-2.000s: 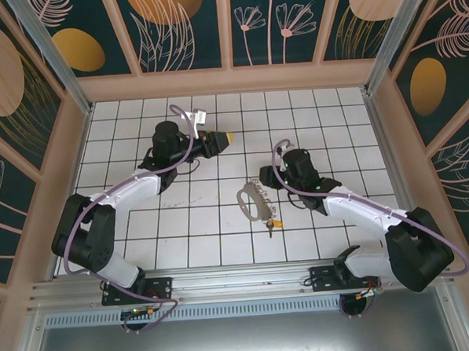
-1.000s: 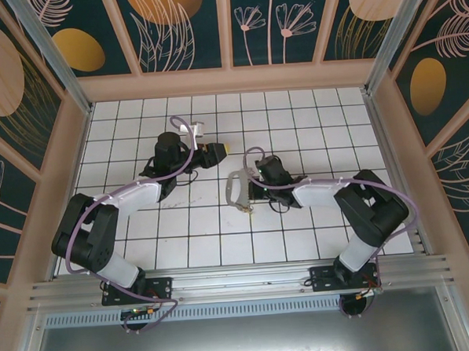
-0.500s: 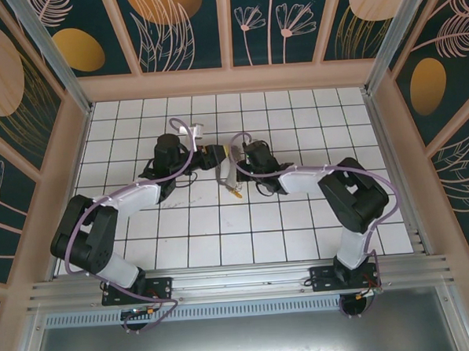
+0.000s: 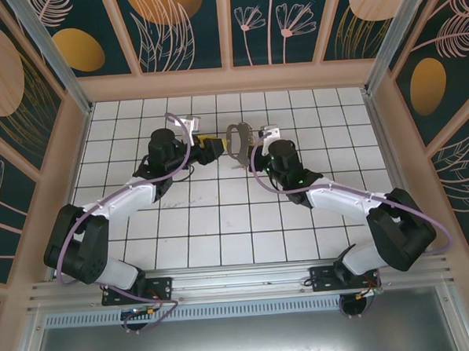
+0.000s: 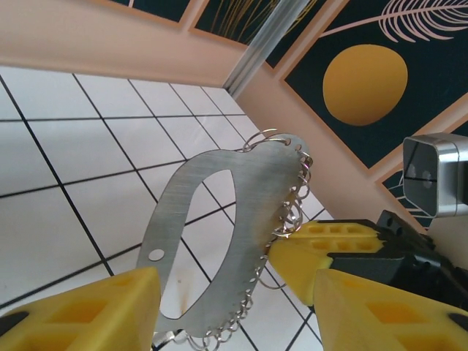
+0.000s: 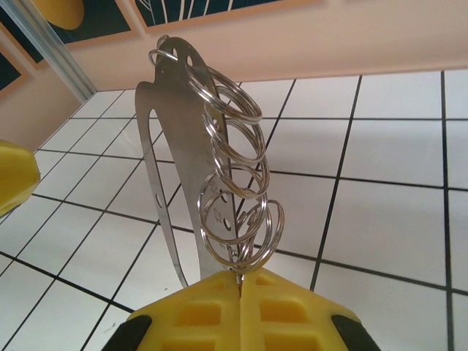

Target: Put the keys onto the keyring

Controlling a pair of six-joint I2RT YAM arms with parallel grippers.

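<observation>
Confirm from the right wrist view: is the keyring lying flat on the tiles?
No, the keyring stands upright, pinched at its lower end by the right gripper.
</observation>
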